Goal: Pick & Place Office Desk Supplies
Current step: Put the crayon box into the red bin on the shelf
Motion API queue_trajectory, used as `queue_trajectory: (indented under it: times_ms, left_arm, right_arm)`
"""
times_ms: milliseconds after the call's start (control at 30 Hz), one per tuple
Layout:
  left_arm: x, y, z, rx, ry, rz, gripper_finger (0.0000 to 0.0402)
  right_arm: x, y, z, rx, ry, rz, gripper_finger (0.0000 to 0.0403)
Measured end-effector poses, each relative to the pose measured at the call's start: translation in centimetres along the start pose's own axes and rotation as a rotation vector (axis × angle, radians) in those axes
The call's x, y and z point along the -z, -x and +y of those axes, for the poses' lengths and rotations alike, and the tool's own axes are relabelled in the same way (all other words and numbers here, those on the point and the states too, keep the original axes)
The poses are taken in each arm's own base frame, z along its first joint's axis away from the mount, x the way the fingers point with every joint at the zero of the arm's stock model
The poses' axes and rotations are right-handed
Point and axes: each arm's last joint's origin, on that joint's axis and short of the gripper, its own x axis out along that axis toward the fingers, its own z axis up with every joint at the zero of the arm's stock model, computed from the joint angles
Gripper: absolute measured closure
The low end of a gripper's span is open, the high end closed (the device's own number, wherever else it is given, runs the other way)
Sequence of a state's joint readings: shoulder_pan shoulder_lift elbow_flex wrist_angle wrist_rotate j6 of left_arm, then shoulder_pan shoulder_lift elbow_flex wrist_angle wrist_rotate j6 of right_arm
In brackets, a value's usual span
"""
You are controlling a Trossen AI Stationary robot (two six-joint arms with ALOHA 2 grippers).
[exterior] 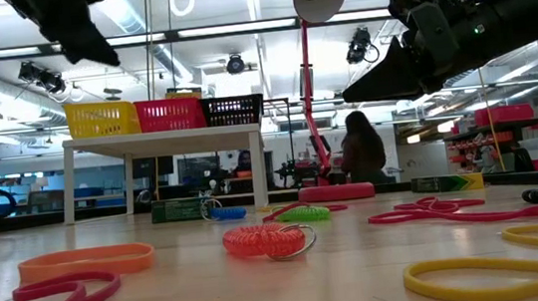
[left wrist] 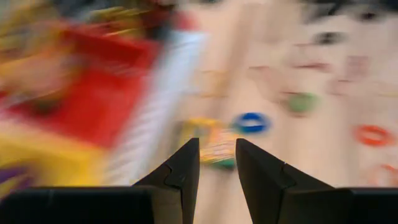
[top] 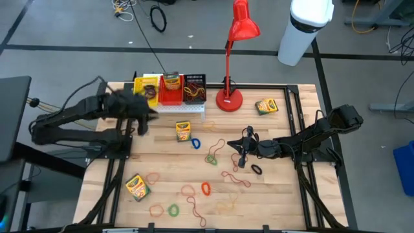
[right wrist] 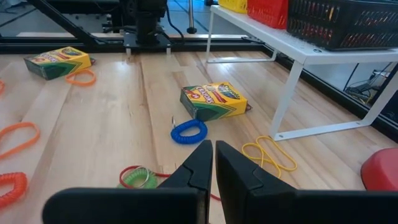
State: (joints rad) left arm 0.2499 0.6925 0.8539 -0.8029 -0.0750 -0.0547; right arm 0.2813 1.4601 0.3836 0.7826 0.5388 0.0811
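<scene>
Hovering above the back left of the bench (top: 272, 194), the left gripper (top: 143, 122) hangs just beside the white rack (top: 187, 109) that carries the yellow bin (top: 143, 84), the red bin (top: 169, 97) and the black bin (top: 195, 81); its jaws stand a little apart with nothing between them, as the left wrist view shows, though that view is smeared. A crayon box (top: 184, 131) lies flat on the wood just in front of the rack, near those jaws but below and apart from them, with a blue coil band (top: 196, 143) just beside it. The right gripper (top: 240, 150) hangs over the middle of the bench, jaws clenched on nothing; a green band (top: 211, 158) and a red band (top: 215, 147) lie near its tip, and a black band (top: 257, 169) lies beside the arm. From overhead I also see another crayon box (top: 266, 106) at the back right beside the base of the red lamp (top: 230, 71), and a third crayon box (top: 136, 186) at the front left among scattered orange, red, green and yellow bands. The right wrist view shows clearly what the overhead one shows faintly: a loose yellow band (right wrist: 268, 153) lying at the foot of the rack's leg. The level view shows a person (exterior: 361, 149) far off in the room behind the bench.
</scene>
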Motion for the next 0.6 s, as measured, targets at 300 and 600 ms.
queue_trajectory:
  times_ms: [300, 600]
  left_arm:
    - [4.5, -6.2, -6.4, 0.218, -0.088, -0.058, 0.0287]
    - [7.4, -11.9, -9.0, -0.064, -0.134, 0.018, 0.0287]
  right_arm:
    - [0.0, 0.0, 0.0, 0.000, -0.017, 0.000, 0.0372]
    - [0.0, 0.0, 0.0, 0.000, -0.019, -0.002, 0.0372]
